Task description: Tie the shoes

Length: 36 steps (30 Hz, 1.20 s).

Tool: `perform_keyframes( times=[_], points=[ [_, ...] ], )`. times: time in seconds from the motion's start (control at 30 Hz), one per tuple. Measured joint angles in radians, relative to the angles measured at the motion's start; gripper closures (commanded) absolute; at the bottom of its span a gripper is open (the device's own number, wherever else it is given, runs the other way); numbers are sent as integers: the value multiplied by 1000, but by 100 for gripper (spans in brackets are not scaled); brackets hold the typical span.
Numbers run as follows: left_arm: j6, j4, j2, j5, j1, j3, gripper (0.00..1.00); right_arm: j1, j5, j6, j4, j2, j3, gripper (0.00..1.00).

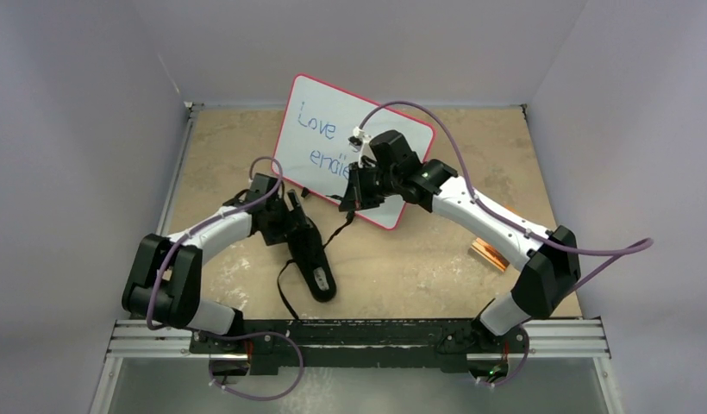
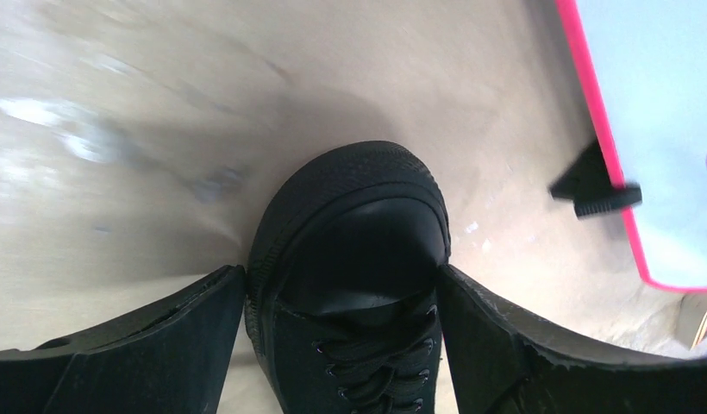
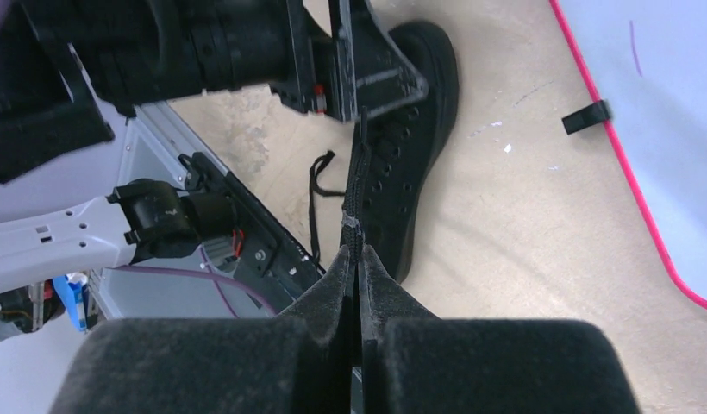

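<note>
Sneaker: the black low-top sneaker (image 1: 314, 259) is lying on the tabletop (image 1: 419, 259) just off the near-left edge of the whiteboard (image 1: 333, 99).
Long axis: it is running away from the whiteboard, with the toe pointing at the board and the heel toward the arm bases.
Left claw: the left claw (image 2: 341, 280) is standing wide apart and straddling the toe, one finger (image 2: 160, 332) at each side, clamping it.
Right claw: the right claw (image 3: 359, 257) is pinching together on a black lace (image 3: 360, 181) and hovering over the whiteboard's near edge.
Relation that matters: the lace is stretching from the eyelets toward the whiteboard. The left arm is the one nearer the sneaker.
Arm poses: the left arm is crouching low over the toe, and the right is reaching across with its wrist raised.
</note>
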Motion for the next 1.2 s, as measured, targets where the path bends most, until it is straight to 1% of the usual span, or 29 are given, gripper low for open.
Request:
perform_keyframes(
  times=[0.17, 0.3, 0.4, 0.5, 0.53, 0.57, 0.6, 0.67, 0.73, 0.83, 0.9, 1.03, 1.13, 1.2],
  points=[
    [-95, 95, -31, -15, -156, -62, 25, -31, 5, -8, 0, -20, -32, 100],
    [-203, 171, -42, -28, -244, -94, 24, -71, 16, -19, -10, -69, -91, 100],
    [-271, 217, -37, -35, -316, -96, 21, -114, 31, -32, -30, -138, -153, 100],
    [-288, 219, -33, -39, -340, -90, 17, -147, 48, -47, -49, -202, -198, 100],
    [-288, 190, -33, -50, -347, -59, 16, -162, 68, -59, -62, -245, -219, 100],
    [-287, 190, -33, -51, -347, -57, 16, -162, 69, -61, -64, -248, -220, 100],
    [-274, 154, -36, -67, -347, -39, 16, -162, 71, -64, -63, -255, -224, 100],
    [-238, -3, -51, -123, -347, 45, 16, -163, 75, -71, -69, -276, -240, 100],
    [-216, -114, -78, -171, -347, 121, 22, -165, 78, -79, -79, -289, -247, 100],
    [-205, -277, -115, -233, -349, 206, 26, -177, 82, -92, -86, -294, -247, 100],
    [-205, -372, -123, -266, -359, 216, 27, -185, 82, -97, -85, -294, -249, 100],
    [-180, -536, -78, -309, -406, 216, 33, -188, 75, -97, -75, -315, -269, 100],
    [-145, -596, -18, -336, -443, 215, 38, -189, 55, -98, -69, -324, -269, 100],
    [-115, -600, 6, -340, -460, 211, 39, -189, 35, -97, -64, -324, -269, 100]
  ],
)
